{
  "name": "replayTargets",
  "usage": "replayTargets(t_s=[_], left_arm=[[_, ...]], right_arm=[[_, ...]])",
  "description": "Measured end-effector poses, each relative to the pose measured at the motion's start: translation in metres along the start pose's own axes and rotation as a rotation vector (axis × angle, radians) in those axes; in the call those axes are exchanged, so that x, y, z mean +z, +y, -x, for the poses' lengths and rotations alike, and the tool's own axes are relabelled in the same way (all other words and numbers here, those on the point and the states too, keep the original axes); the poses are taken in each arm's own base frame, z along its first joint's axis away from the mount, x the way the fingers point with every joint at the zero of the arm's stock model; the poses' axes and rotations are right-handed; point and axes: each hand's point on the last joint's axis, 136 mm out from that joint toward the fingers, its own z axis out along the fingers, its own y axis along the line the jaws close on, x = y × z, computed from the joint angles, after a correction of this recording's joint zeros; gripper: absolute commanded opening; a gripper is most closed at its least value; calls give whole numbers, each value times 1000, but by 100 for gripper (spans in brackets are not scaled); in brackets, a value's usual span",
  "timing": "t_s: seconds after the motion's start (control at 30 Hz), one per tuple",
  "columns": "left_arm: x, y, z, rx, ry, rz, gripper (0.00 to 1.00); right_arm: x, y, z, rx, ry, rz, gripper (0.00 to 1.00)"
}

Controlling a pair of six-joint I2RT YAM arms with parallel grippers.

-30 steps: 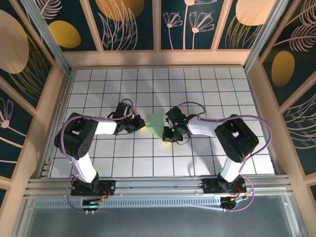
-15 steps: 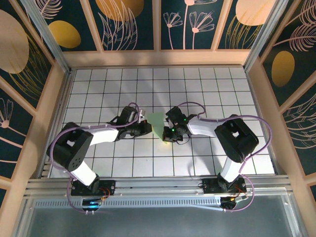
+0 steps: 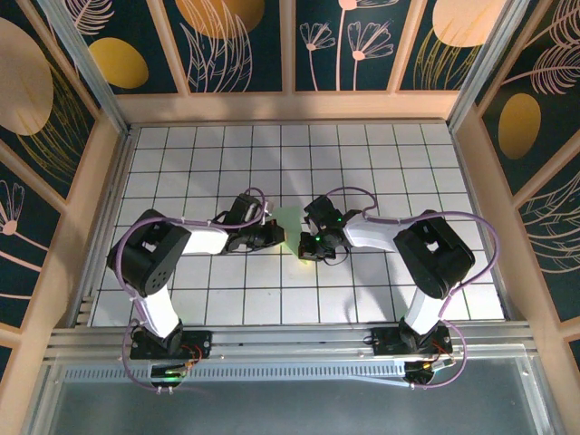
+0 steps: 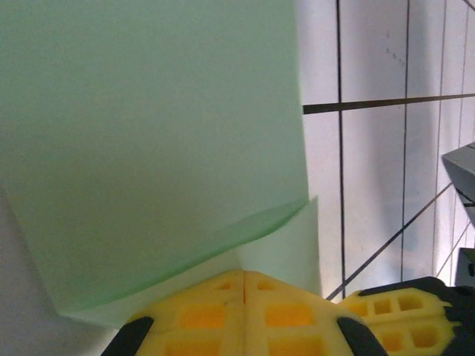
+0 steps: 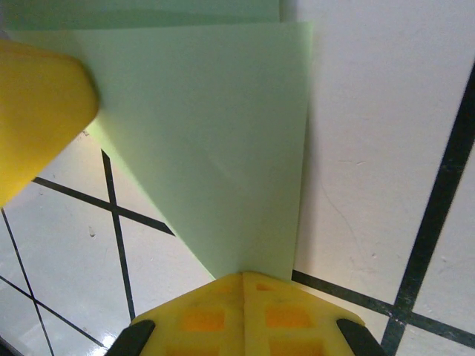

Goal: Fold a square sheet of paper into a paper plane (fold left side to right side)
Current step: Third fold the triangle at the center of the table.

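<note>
Mostly, you see the white-grid tabletop (image 3: 399,172), with the pale-green paper (image 3: 288,220) lying folded at its middle, its sides hidden under both wrists. Your left end effector (image 4: 243,289) is clenched at a folded edge and your right end effector (image 5: 243,285) at the pointed corner. You cannot tell whether either pinches paper.

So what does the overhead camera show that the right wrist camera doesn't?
Overhead: the whole left arm and right arm, the left hand and right hand close together at the green paper mid-table, and the patterned walls. Right wrist: a close-up of the paper's folded layers narrowing to a point at its own shut yellow fingers. Shared: the paper lying on the white grid table.
</note>
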Motion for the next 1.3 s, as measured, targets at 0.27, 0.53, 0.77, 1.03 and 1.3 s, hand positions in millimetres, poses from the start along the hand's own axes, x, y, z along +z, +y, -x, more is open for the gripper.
replayTargets(t_s=[0.27, 0.53, 0.77, 1.03, 1.3], left_arm=[[3, 6, 0, -7, 0, 20, 0], [3, 7, 0, 3, -10, 36, 0], [3, 7, 0, 3, -10, 38, 0], [3, 8, 0, 4, -12, 43, 0], [3, 8, 0, 3, -14, 45, 0]], right_arm=[[-1, 2, 1, -2, -3, 6, 0], [-3, 8, 3, -3, -3, 26, 0], [-7, 24, 16, -4, -42, 78, 0], [-6, 35, 30, 0, -76, 110, 0], [7, 31, 27, 14, -48, 101, 0]])
